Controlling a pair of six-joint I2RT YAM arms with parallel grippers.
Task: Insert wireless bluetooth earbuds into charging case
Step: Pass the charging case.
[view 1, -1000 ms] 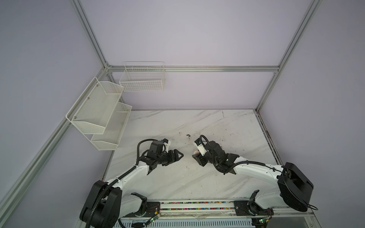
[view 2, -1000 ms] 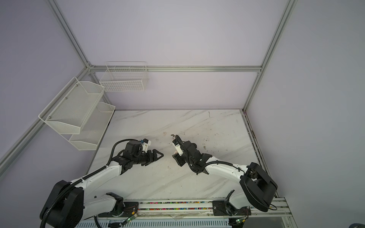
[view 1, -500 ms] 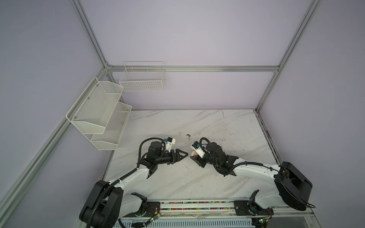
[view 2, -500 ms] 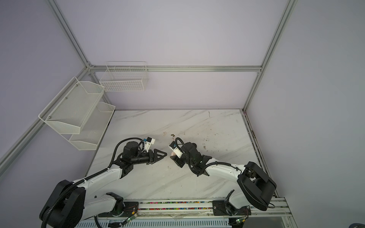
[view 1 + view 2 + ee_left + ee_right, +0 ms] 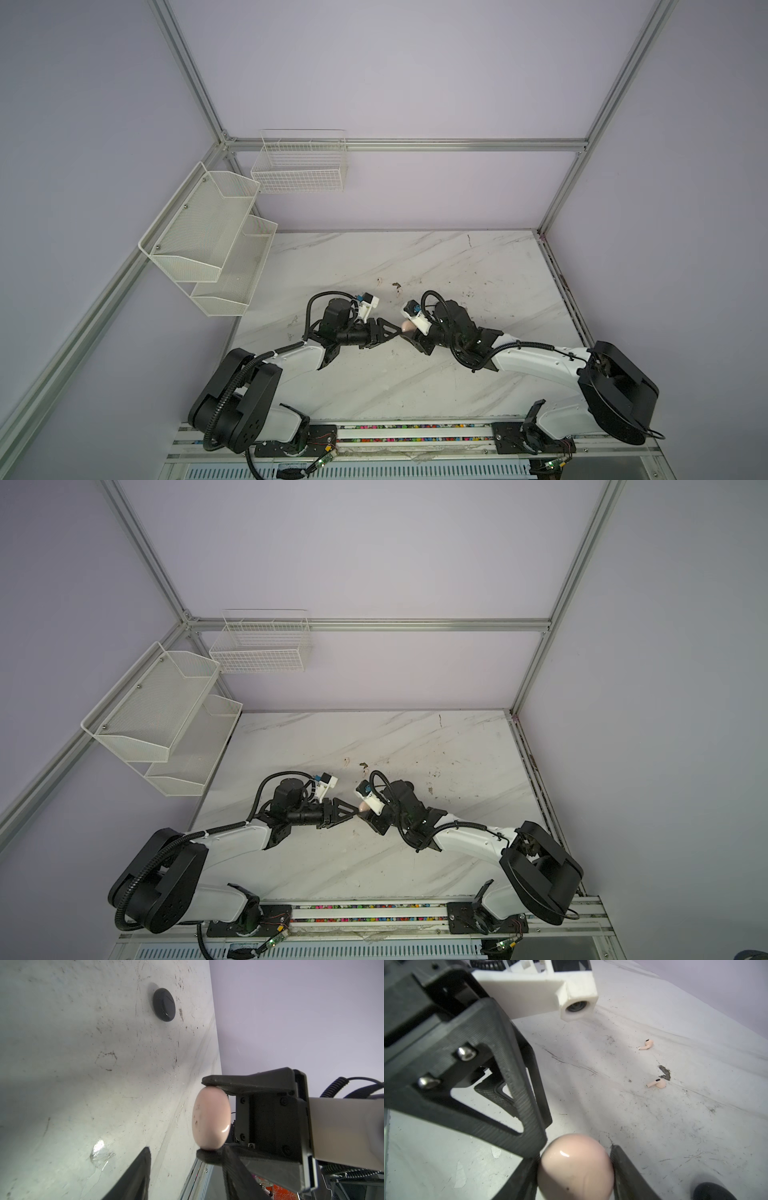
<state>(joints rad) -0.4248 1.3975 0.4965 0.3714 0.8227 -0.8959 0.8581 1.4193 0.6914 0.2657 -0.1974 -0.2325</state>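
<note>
Table (image 5: 457, 257) surface is white marble pattern, scuffed and scratched. Its far edge meets the back wall, its right edge runs along the metal frame, and its near edge ends at the rail (image 5: 415, 430) that carries both arm bases. A two-tier mesh shelf (image 5: 208, 232) on the left wall overhangs the far left corner. A wire basket (image 5: 299, 166) hangs on the back wall, above table level. Open room: the far end of the table is bare, as is the strip between the arms and the rail.

The arms meet head-on near the middle of the table. There the right gripper (image 5: 202, 1118) is clamped on the pink case (image 5: 575, 1167), which is closed and pinched across its rim. The left gripper (image 5: 397, 328) has its jaws partly apart, with table showing between them and its tips right at the case. Whether they touch it cannot be told.

Two pale pink earbuds (image 5: 646, 1044) lie loose on the table just beyond the grippers, near each other but apart. The nearer earbud (image 5: 656, 1084) has a dark speck (image 5: 665, 1073) just beside it.

The black case (image 5: 164, 1004) lies closed and flat on the table, near the right gripper but apart from it. Its lid shows one thin slanted line; any lettering is too small to read. The rail carries a strip of multicoloured marks, not legible.
</note>
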